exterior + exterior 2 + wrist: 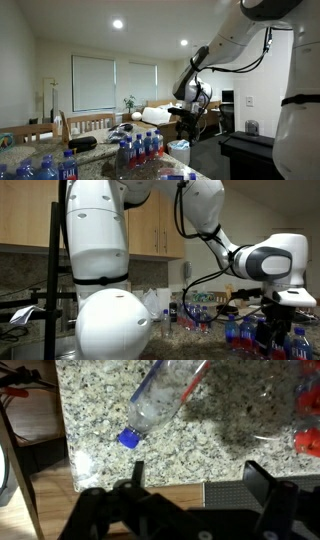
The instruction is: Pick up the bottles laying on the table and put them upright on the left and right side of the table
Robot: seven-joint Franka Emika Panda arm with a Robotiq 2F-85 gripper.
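Hand (195, 468): spread wide, with nothing between its two dark fingers (136, 468); in the wrist view it hangs over the counter's edge, apart from the nearest bottle.
Lying bottle (165, 395): clear plastic, on its side and slanting across the speckled counter (95, 405); its blue cap (128, 437) points toward the counter's edge, just beyond the fingertips.
Red-banded bottle (306, 438): a blurred clear shape at the edge of the wrist view, near the lying bottle; I cannot tell whether it stands or lies.
Upright cluster (140, 148): several bottles with blue caps and red bands, standing close together on the counter in an exterior view.
Near bottles (45, 168): blue-capped and close to the camera in the same view.
Far cluster (250, 335): blue-capped bottles in an exterior view, grouped below the wrist.
Arm (230, 45): white, reaching in from above toward the counter.
Black stand (245, 150): beside the counter, well apart from the bottles.
Floor (50, 490): wood, visible past the counter's edge.
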